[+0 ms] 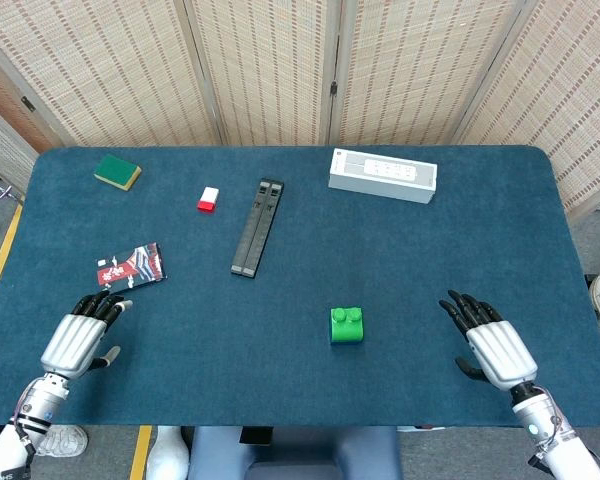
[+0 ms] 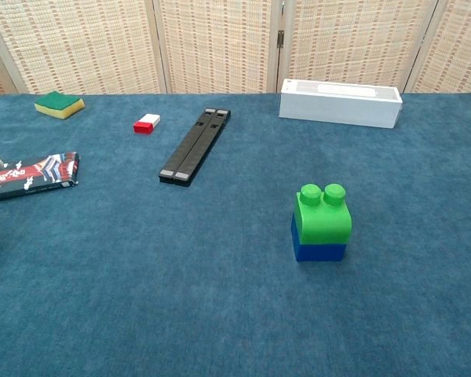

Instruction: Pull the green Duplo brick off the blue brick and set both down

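Note:
The green Duplo brick (image 1: 347, 325) (image 2: 323, 216) sits stacked on the blue brick (image 2: 318, 250), upright on the table's front middle. From the head view only the green top shows. My left hand (image 1: 80, 337) hovers palm down near the front left edge, fingers stretched out, holding nothing. My right hand (image 1: 492, 341) hovers the same way at the front right, roughly a hand's length to the right of the stack, also holding nothing. Neither hand touches the bricks.
A black folded bar (image 1: 257, 227) lies mid-table, a white box (image 1: 382, 175) at the back right. A small red-and-white block (image 1: 208, 199), a green-yellow sponge (image 1: 117, 172) and a printed packet (image 1: 131, 266) lie on the left, the packet just beyond my left hand.

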